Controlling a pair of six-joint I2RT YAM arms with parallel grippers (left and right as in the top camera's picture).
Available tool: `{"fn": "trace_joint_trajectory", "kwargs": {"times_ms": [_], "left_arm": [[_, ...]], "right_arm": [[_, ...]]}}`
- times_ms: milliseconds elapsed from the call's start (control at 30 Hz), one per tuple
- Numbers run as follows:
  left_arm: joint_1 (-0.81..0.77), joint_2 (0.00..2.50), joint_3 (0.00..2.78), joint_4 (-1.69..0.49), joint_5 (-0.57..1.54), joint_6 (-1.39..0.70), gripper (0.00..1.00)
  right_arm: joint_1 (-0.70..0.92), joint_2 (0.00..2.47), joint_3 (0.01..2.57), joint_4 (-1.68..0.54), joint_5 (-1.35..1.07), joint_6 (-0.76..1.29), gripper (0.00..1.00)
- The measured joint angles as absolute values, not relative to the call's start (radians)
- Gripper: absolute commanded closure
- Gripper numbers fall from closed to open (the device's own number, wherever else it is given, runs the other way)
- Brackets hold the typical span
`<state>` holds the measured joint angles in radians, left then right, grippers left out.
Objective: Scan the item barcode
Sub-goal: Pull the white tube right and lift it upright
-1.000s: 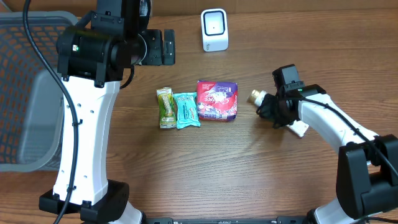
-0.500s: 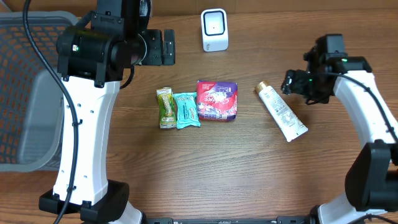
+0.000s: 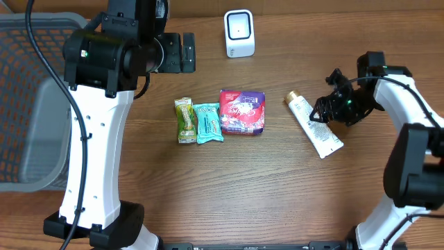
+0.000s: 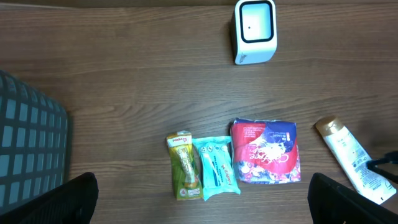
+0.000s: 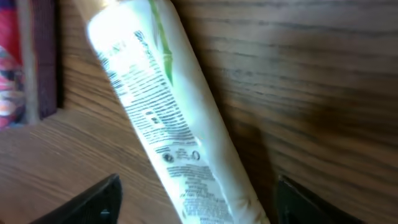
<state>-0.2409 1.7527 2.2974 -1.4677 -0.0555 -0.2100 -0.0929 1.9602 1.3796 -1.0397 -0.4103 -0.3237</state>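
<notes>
A white tube with a gold cap (image 3: 313, 126) lies flat on the wooden table, printed side up, and it also fills the right wrist view (image 5: 174, 124). My right gripper (image 3: 326, 111) hovers low over the tube's lower half and stands open (image 5: 199, 202), one finger on each side and clear of it. A white scanner (image 3: 239, 33) stands at the back of the table, also in the left wrist view (image 4: 254, 31). My left gripper (image 3: 180, 53) is held high above the table, open and empty (image 4: 202, 202).
A green bar (image 3: 184, 119), a teal bar (image 3: 208, 123) and a red-and-purple pack (image 3: 242, 111) lie side by side left of the tube. A grey mesh basket (image 3: 28, 104) sits at the far left.
My right gripper let go of the tube, which stayed on the table, swung off to the right, and has now come back over the tube with its jaws apart. The left arm has not moved.
</notes>
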Motion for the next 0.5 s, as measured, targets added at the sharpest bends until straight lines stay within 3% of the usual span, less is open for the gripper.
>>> {"fn": "trace_joint_trajectory", "kwargs": {"times_ms": [367,500], "left_arm": [[-0.241,1.753,2.297,-1.459,-0.056,-0.210,0.00],[-0.241,1.753,2.297,-1.460,-0.059,-0.210,0.00]], "right_arm": [[-0.139,2.046,1.363,-1.067,-0.486,-0.388,0.29],[-0.150,2.045,1.322,-1.064,-0.550,-0.401,0.45]]}}
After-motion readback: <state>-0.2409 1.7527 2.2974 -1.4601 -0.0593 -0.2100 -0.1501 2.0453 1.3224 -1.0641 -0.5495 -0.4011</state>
